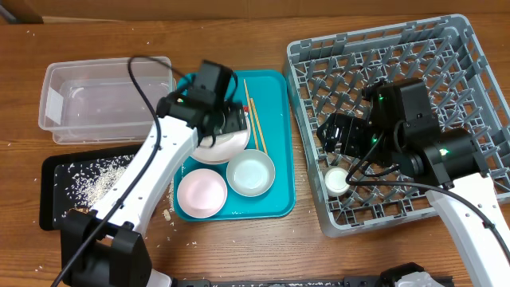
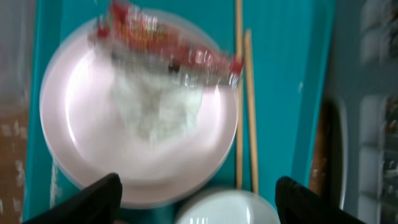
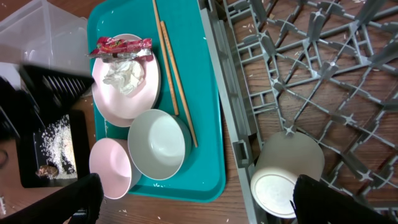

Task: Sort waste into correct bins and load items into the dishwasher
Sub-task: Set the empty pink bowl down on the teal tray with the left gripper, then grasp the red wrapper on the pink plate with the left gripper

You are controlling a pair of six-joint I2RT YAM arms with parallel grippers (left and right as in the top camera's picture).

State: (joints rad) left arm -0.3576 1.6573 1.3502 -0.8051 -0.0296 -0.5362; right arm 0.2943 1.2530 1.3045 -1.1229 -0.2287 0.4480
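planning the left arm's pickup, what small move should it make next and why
Probably ease the left gripper forward and down onto the red-and-white wrapper. Its fingers are spread open above the plate. The wrapper and its white tissue lie loose there, ungrasped, nearer the plate's far edge in the wrist view. So closing in should come before gripping.

furniture: wooden table (image 1: 239, 255) (brown, visible grain) | light: even, diffuse

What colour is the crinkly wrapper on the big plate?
The wrapper is red and white, clearest in the right wrist view.
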